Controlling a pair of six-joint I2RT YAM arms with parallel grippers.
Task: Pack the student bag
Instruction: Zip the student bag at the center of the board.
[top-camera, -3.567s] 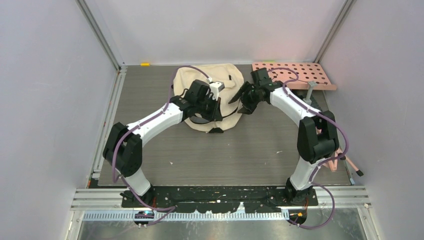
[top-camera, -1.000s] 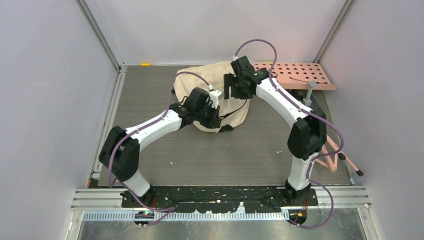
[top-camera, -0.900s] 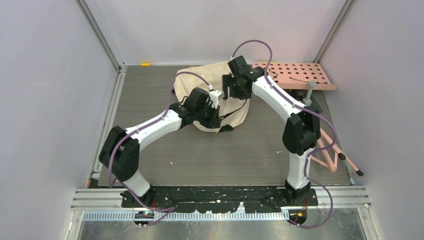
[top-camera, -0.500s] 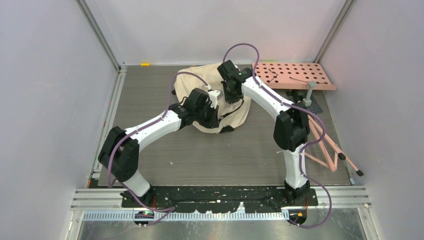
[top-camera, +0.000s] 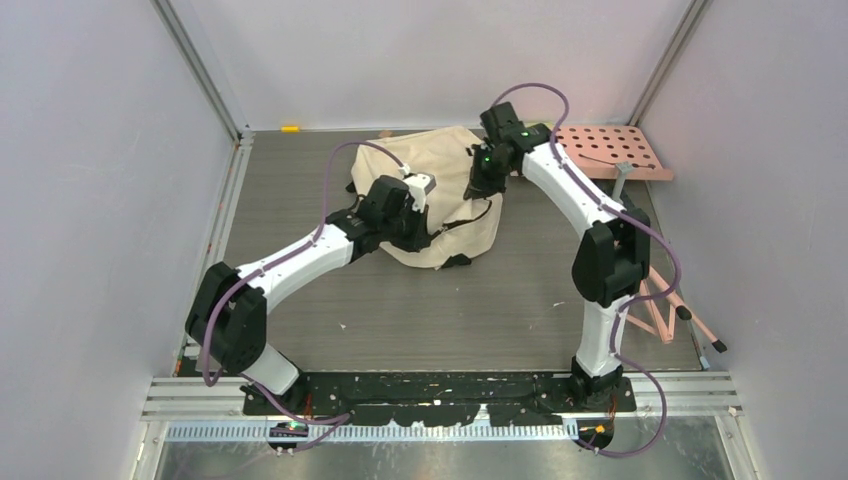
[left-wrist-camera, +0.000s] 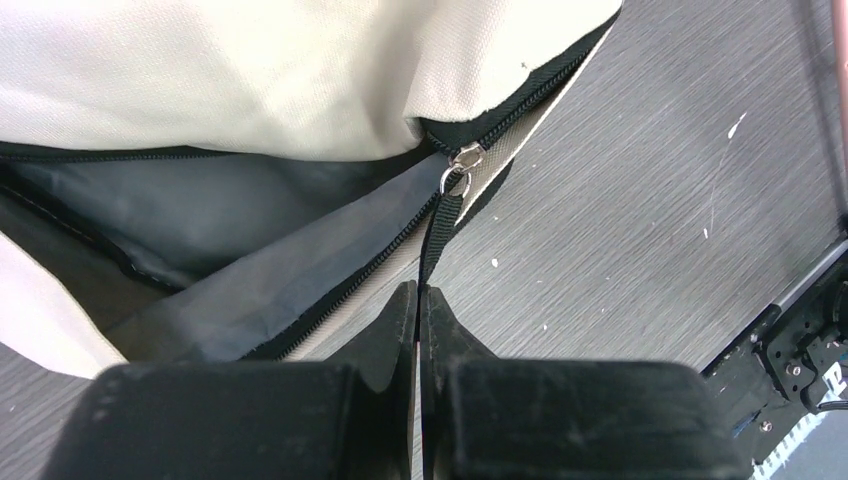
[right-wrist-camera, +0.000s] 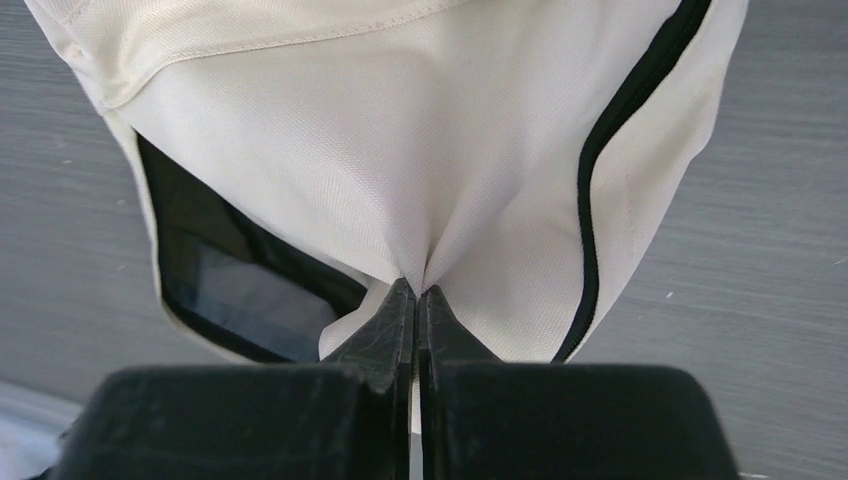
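The student bag (top-camera: 440, 165) is a soft cream backpack lying at the middle back of the table. In the left wrist view its black zipper (left-wrist-camera: 465, 160) stands partly open over a dark lining (left-wrist-camera: 200, 215). My left gripper (left-wrist-camera: 418, 290) is shut on the black zipper pull strap (left-wrist-camera: 438, 235), at the bag's near side (top-camera: 428, 228). My right gripper (right-wrist-camera: 418, 287) is shut on a pinch of the cream fabric (right-wrist-camera: 400, 150), which puckers at its tips, at the bag's right side (top-camera: 478, 188). A dark opening (right-wrist-camera: 235, 275) shows to the left of that pinch.
A pink perforated board (top-camera: 612, 150) lies at the back right, beside the bag. Pink rods (top-camera: 665, 310) lean off the table's right edge. A small yellow piece (top-camera: 290, 128) sits at the back rail. Grey walls enclose the table on three sides.
My right gripper came down open over the bag, shut on its fabric and rose slightly. The left arm, still shut on the strap, shifted slightly left.
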